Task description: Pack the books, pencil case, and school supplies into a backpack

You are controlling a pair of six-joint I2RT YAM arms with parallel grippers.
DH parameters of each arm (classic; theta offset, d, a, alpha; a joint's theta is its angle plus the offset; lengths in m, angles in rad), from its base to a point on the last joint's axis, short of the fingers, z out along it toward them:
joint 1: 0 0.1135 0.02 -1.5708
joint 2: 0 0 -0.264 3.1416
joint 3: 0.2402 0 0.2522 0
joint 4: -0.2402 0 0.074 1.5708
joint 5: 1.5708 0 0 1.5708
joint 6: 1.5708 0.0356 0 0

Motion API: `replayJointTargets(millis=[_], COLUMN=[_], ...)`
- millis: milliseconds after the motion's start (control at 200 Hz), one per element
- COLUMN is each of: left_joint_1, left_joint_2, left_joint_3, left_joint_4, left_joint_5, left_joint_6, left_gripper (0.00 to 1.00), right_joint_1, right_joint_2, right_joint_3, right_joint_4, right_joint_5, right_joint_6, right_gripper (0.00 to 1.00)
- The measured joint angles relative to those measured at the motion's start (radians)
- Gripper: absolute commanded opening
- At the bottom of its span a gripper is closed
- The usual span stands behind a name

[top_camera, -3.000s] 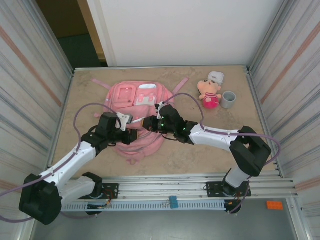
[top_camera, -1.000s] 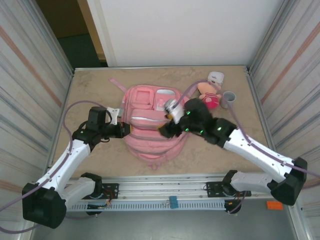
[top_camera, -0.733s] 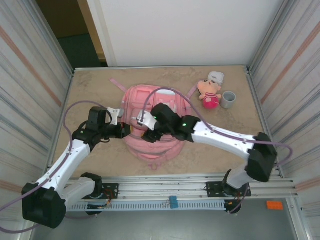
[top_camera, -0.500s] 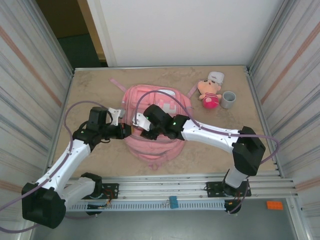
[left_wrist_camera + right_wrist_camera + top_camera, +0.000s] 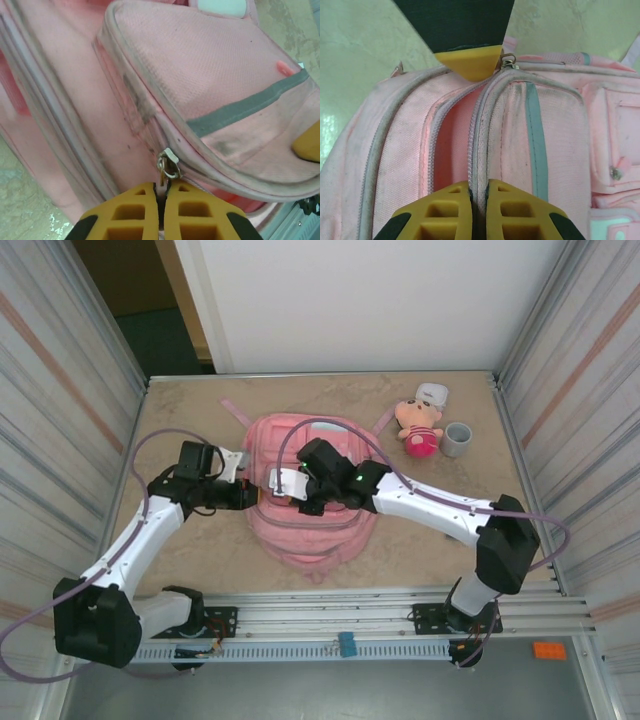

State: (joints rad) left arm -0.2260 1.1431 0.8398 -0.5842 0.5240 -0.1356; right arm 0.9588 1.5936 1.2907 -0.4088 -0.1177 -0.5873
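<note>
Pink backpack [image 5: 305,538], left gripper [image 5: 161,188] pinching zipper pull [image 5: 169,165], right gripper [image 5: 479,188] clamped on its zipper seam [image 5: 474,145]

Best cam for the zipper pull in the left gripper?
Left wrist: the zipper pull sits mid-frame, its tab pinched in the left gripper. Right wrist shows it small at the far edge of the backpack. Top external: too small to tell.
</note>
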Motion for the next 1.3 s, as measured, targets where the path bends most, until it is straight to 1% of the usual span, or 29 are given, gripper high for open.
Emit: replayJointTargets(millis=[125,210,306,346,466,576,666,732,787,867,942,1022,1082,1143,1228,1303], left_joint_1=[0.0,0.001,0.01,0.018,0.043,0.048,0.048,0.048,0.048,0.048,0.045,0.018,-0.023,-0.073,-0.127,-0.139], left_joint_2=[0.002,0.019,0.047,0.054,0.038,-0.031,-0.1,-0.13,-0.135,-0.127,-0.116,-0.109,-0.102,-0.089,-0.054,-0.012], left_joint_3=[0.016,0.029,0.051,0.058,0.066,0.066,0.066,0.066,0.067,0.068,0.07,0.071,0.07,0.066,0.047,0.016], left_joint_4=[-0.011,-0.01,-0.011,-0.011,0.006,0.019,0.039,0.051,0.056,0.057,0.057,0.064,0.078,0.103,0.151,0.198], left_joint_5=[0.008,0.009,0.005,-0.002,-0.031,-0.034,-0.034,-0.034,-0.023,0.002,0.027,0.035,0.036,0.032,0.031,0.042], left_joint_6=[0.044,0.065,0.078,0.072,0.051,0.021,-0.009,-0.021,-0.026,-0.026,-0.031,-0.05,-0.063,-0.076,-0.103,-0.142], left_gripper=[0.09,0.16,0.31,0.39,0.53,0.6,0.63,0.63,0.63,0.64,0.65,0.66,0.66,0.66,0.66,0.66], right_joint_1=[-0.024,-0.035,-0.045,-0.05,-0.057,-0.057,-0.056,-0.056,-0.056,-0.058,-0.07,-0.11,-0.158,-0.205,-0.266,-0.312], right_joint_2=[-0.021,-0.029,-0.037,-0.041,-0.056,-0.056,-0.051,-0.036,-0.02,-0.009,-0.014,-0.044,-0.103,-0.179,-0.272,-0.336], right_joint_3=[0.009,0.009,0.009,0.008,-0.018,-0.036,-0.036,-0.027,-0.014,0.0,0.011,-0.002,-0.055,-0.132,-0.23,-0.319], right_joint_4=[-0.037,-0.047,-0.052,-0.054,-0.052,-0.058,-0.057,-0.059,-0.062,-0.064,-0.064,-0.043,0.011,0.067,0.109,0.14], right_joint_5=[-0.056,-0.087,-0.103,-0.112,-0.135,-0.153,-0.163,-0.172,-0.176,-0.175,-0.194,-0.234,-0.249,-0.24,-0.169,-0.087], right_joint_6=[-0.052,-0.08,-0.084,-0.083,-0.082,-0.079,-0.079,-0.078,-0.071,-0.039,0.036,0.134,0.238,0.35,0.543,0.716], right_gripper=[0.0,0.0,0.0,0.0,0.0,0.0,0.0,0.07,0.15,0.31,0.44,0.49,0.51,0.51,0.49,0.52])
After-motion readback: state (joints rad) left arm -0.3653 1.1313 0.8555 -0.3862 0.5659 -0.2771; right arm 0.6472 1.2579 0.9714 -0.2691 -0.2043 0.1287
